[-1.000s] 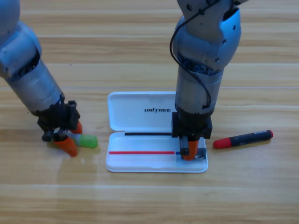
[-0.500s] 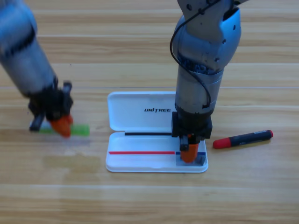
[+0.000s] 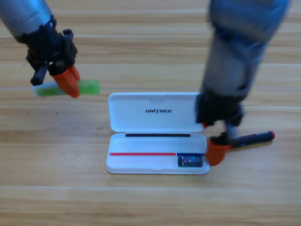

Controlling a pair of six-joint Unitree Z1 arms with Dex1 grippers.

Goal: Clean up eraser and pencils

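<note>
The eraser [image 3: 190, 161], a small dark block with a bluish label, lies in the right end of the open white case's [image 3: 136, 123] lower tray, free of any gripper. My left gripper [image 3: 72, 84] is at the upper left, shut on the light green pencil [image 3: 87, 87], which it holds level above the table. The pencil's whitish end pokes out to the left. My right gripper [image 3: 216, 151] hangs just right of the case, over the red end of the red-and-black pencil [image 3: 256, 137]. That pencil lies on the table, with its black barrel showing to the right.
The case's lid lies open flat towards the back and bears a UNITREE logo. The right arm's thick body rises over the case's right rear corner. Bare wood lies in front of the case and at the left.
The left gripper has carried the green pencil up and back, away from the table front. The right gripper has let go of the eraser in the case and shifted right to the red-and-black pencil.
</note>
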